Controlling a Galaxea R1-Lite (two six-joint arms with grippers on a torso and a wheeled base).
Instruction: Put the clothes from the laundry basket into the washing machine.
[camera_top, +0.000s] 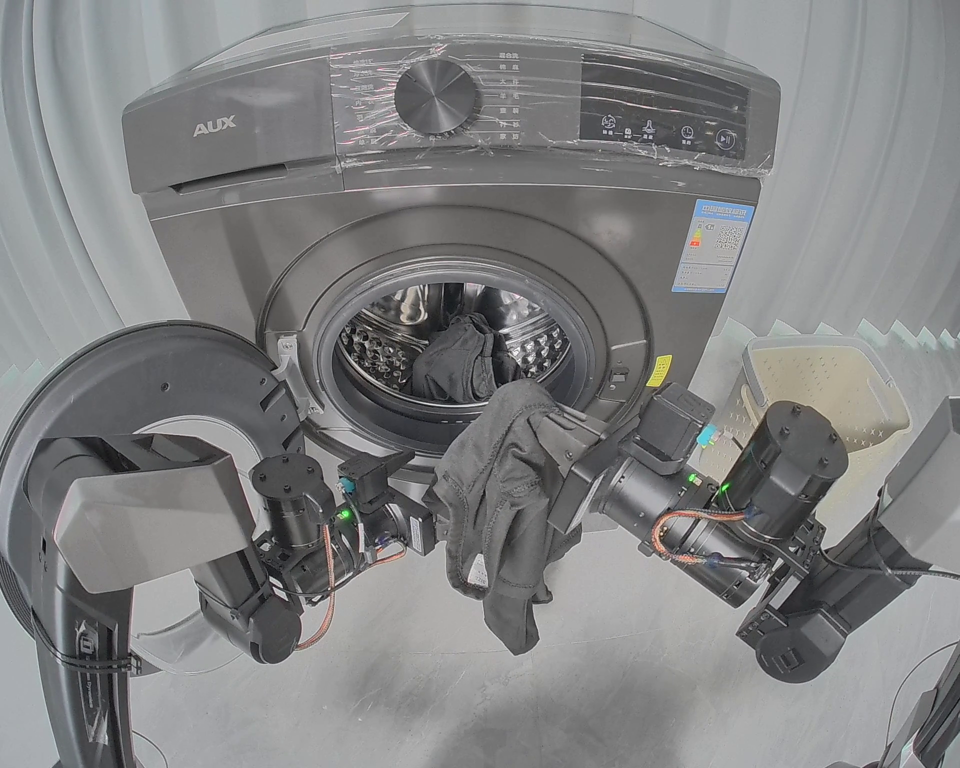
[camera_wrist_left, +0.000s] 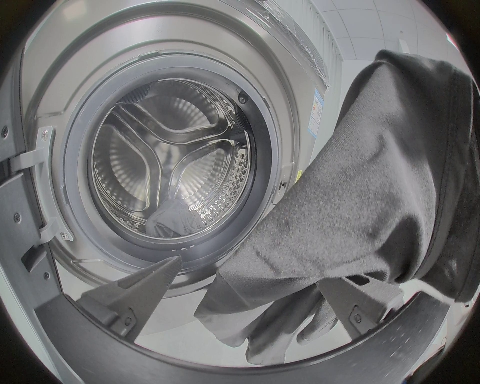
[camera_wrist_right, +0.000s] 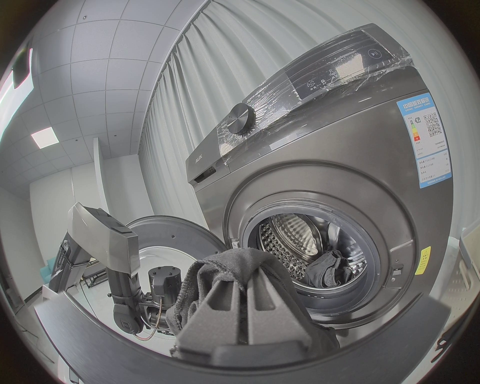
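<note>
A dark grey garment (camera_top: 495, 500) hangs in front of the washing machine's (camera_top: 600, 230) open drum mouth, with my right gripper (camera_top: 553, 428) shut on its top edge. In the right wrist view the fingers (camera_wrist_right: 227, 310) are pressed together with the cloth (camera_wrist_right: 215, 270) bunched around them. My left gripper (camera_top: 432, 522) sits just left of the hanging garment, open; in its own view the cloth (camera_wrist_left: 370, 190) drapes over one finger (camera_wrist_left: 357, 302) while the other finger (camera_wrist_left: 142, 292) is bare. Another dark garment (camera_top: 455, 360) lies inside the drum (camera_wrist_left: 165, 150).
The round machine door (camera_top: 150, 390) stands swung open at the left, behind my left arm. A cream laundry basket (camera_top: 830, 385) stands on the floor right of the machine, behind my right arm. Bare grey floor lies below the garment.
</note>
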